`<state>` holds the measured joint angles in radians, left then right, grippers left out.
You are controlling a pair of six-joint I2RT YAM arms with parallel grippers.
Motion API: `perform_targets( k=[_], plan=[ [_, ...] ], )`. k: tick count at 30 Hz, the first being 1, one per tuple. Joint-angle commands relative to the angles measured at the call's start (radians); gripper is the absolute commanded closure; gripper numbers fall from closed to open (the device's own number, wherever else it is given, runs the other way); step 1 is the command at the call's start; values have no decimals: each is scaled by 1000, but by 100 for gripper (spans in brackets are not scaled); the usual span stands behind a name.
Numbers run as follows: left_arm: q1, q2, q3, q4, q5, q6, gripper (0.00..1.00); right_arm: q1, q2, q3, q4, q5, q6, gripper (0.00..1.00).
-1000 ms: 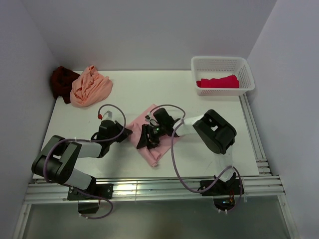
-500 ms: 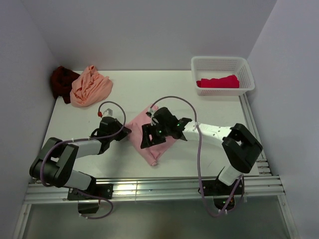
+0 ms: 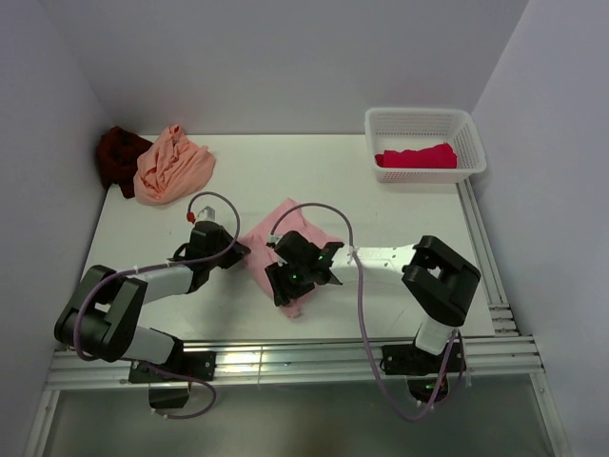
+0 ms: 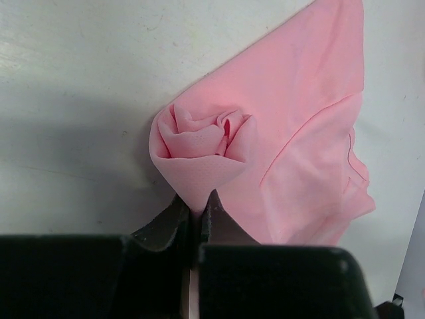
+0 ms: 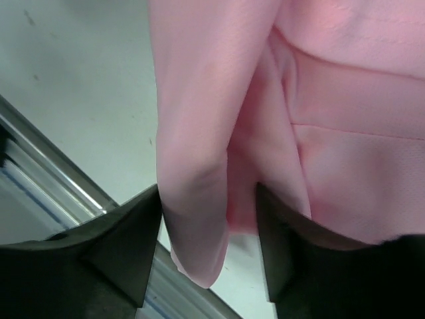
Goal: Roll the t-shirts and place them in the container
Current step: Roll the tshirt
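The light pink t-shirt (image 3: 285, 233) lies mid-table, partly rolled. My left gripper (image 3: 238, 254) is at its left corner. In the left wrist view it (image 4: 194, 211) is shut on a pinch of cloth just below the rolled-up end (image 4: 202, 143). My right gripper (image 3: 284, 286) is at the shirt's near end. In the right wrist view it (image 5: 209, 249) straddles the rolled edge (image 5: 196, 166), and the cloth fills the gap between both fingers (image 5: 136, 249). The peach-orange t-shirt (image 3: 173, 164) and the dark maroon t-shirt (image 3: 117, 157) lie bunched at the back left. The bright red t-shirt (image 3: 416, 156) lies in the basket.
A white lattice basket (image 3: 425, 122) stands at the back right corner. Metal rails (image 3: 285, 357) run along the table's near edge, close in front of the pink shirt's near tip, and along the right edge. Walls close in the left, back and right sides.
My right gripper has moved from the pink shirt's middle down to its near end, with the arm stretched out low. The left gripper has barely moved.
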<state>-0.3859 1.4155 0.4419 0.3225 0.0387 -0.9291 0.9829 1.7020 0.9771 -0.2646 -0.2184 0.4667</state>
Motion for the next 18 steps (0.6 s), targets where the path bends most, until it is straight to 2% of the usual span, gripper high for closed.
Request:
perform_targets(
  k=[1, 2, 3, 6, 13, 18],
  plan=[
    [-4, -26, 34, 3, 10, 16, 100, 45, 16, 18, -21, 71, -33, 41],
    [-4, -27, 34, 3, 10, 15, 100, 52, 19, 21, -25, 65, -30, 51],
    [-4, -26, 34, 4, 9, 16, 100, 53, 18, 23, -24, 50, -27, 71],
    [-4, -29, 26, 15, 9, 15, 100, 51, -1, 28, -5, -31, -11, 98],
    [-4, -53, -11, 53, 1, 19, 99, -16, -31, -27, 111, -306, 84, 100],
    [-2, -58, -22, 66, -2, 29, 98, -95, -36, -150, 319, -504, 167, 100]
  ],
)
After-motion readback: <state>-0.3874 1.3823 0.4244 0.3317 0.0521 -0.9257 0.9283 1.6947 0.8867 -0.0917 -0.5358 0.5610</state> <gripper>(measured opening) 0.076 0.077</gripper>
